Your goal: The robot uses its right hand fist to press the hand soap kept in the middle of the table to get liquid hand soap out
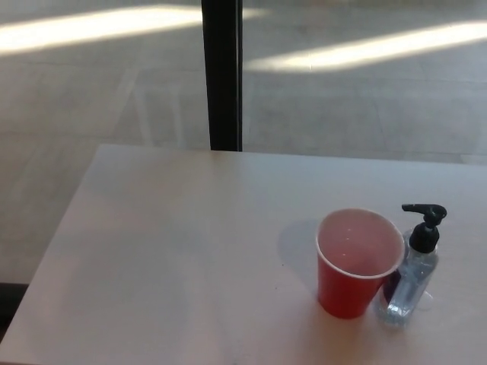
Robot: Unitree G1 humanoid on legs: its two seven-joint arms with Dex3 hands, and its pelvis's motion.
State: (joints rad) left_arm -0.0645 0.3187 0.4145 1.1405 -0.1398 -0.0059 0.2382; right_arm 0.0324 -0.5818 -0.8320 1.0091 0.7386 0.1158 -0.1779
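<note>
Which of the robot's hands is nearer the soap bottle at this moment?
Neither can be named: no hand or arm shows in the head view. The soap bottle stands untouched, right beside the red cup on the table.

1. Looks like a public indoor space, lobby or cafeteria type. Can't pin it down further.
2. Evidence: plain pale table (175, 251) next to a large pane of glass with a black vertical frame post (222, 76).
3. Beyond it, a wide bare grey floor (365, 114) with sunlight streaks (358, 52).
4. Disposable red cup (358, 262) and a pump bottle (412, 266) on the table: shared-use setting, not domestic.
</note>
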